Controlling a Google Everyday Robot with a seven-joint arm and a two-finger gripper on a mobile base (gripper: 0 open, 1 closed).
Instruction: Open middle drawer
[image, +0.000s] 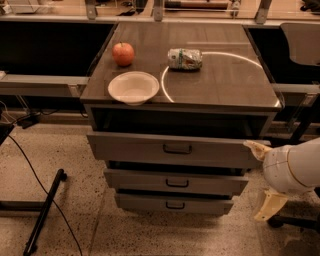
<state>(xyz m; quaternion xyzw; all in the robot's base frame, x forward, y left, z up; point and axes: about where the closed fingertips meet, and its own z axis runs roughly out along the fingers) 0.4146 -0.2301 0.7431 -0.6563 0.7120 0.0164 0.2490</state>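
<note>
The gripper (254, 181) is held just beside the middle drawer's (150, 179) right end, jaws spread wide.

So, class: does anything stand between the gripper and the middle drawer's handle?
Nothing visible does. The gripper sits open at the cabinet's right side; the top drawer juts out just above the middle drawer.

Warm overhead light throws a glare arc across the tabletop (225, 82), with shadow beneath and the pale gripper (263, 176) lit at lower right.
</note>
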